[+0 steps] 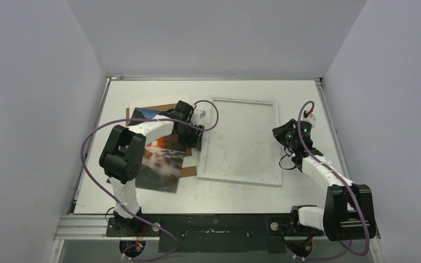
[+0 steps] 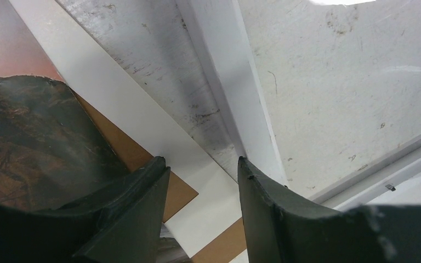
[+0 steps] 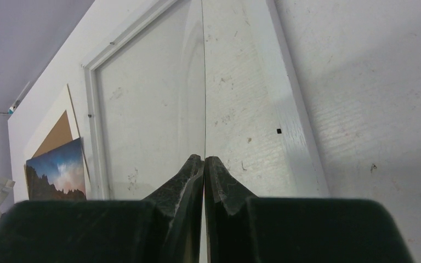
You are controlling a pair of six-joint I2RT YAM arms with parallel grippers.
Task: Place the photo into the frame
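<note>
Top: frame (image 1: 241, 141) flat mid-counter (image 1: 307, 192), photo (image 1: 161, 161) just left of it on brown board (image 1: 161, 107); L wrist: left gripper (image 1: 196, 132) jaws abt half open at frame's left rail, gripping nothing; R wrist: right gripper (image 1: 280, 133) jaws shut tight beside frame's right rail.

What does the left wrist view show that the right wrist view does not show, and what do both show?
Only the left wrist view: the open left tool, the dark rocks of the photo close up, and a pale sheet between the brown board and the left rail of the frame. Only the right wrist view: the shut right tool, the photo's blue sky, the frame's right rail. Both: photo, frame, brown board.
</note>
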